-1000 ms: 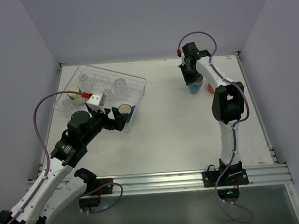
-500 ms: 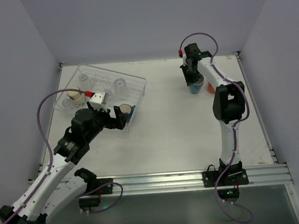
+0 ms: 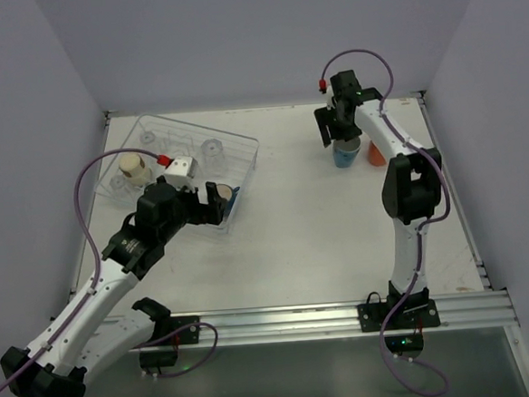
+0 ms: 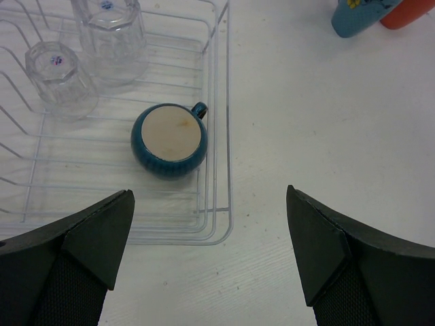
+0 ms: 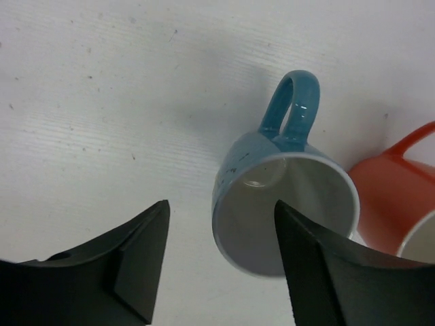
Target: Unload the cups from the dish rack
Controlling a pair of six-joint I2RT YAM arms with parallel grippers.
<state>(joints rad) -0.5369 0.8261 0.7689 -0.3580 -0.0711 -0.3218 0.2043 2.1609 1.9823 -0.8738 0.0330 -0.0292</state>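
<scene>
The clear dish rack [image 3: 245, 145] lies at the back left. In it are a cream cup [image 3: 131, 164], clear tumblers [image 3: 212, 149] and an upside-down dark blue cup [image 4: 169, 139] by the rack's right rim [image 4: 222, 81]. My left gripper [image 4: 209, 190] hangs open over the rack's near right corner, short of the dark blue cup, and holds nothing. At the back right a light blue mug [image 5: 285, 204] stands upright on the table beside an orange cup [image 5: 394, 197]. My right gripper [image 5: 221, 204] is open astride the mug's near wall, with one finger over its mouth.
Two tumblers [image 4: 109, 27] stand upside down further into the rack. Grey walls close the table on three sides. The right arm [image 3: 400, 184] runs along the table's right side. The white tabletop [image 3: 312, 222] lies between rack and mugs.
My right gripper has opened and let go of the light blue mug, which now stands on the table. The left arm has moved slightly closer to the dark blue cup.
</scene>
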